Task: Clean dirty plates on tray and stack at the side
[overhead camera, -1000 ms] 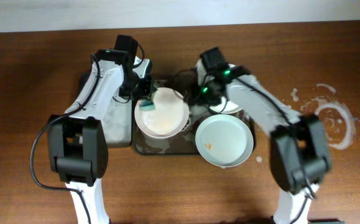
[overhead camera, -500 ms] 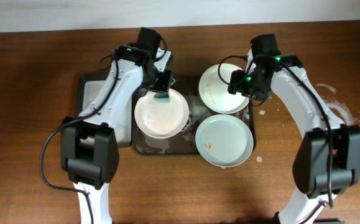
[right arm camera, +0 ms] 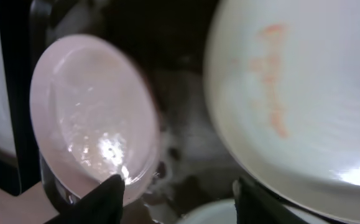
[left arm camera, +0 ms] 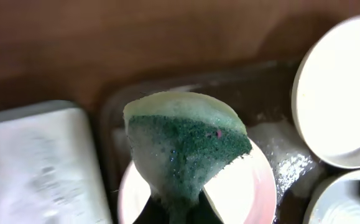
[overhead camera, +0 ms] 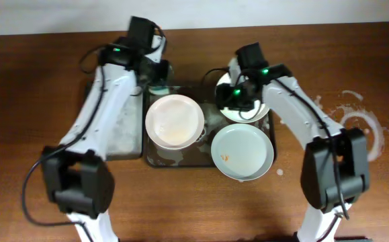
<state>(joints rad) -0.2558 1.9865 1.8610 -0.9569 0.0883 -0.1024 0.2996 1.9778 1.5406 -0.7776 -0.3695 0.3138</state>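
Clamping a green sponge (left arm camera: 186,143) in left fingers (left arm camera: 214,216) above the tray (overhead camera: 175,160) of three white plates (overhead camera: 175,119), right fingers (right arm camera: 108,196) spread empty over the back-right plate (right arm camera: 316,106).

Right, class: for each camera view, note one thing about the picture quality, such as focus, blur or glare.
Overhead: sharp and evenly lit apart from motion blur on the left arm. Left wrist: the green sponge is in focus, while the back plate is blown out to plain white. Right wrist: soft and blurred throughout, with bright glare spots on the left plate.
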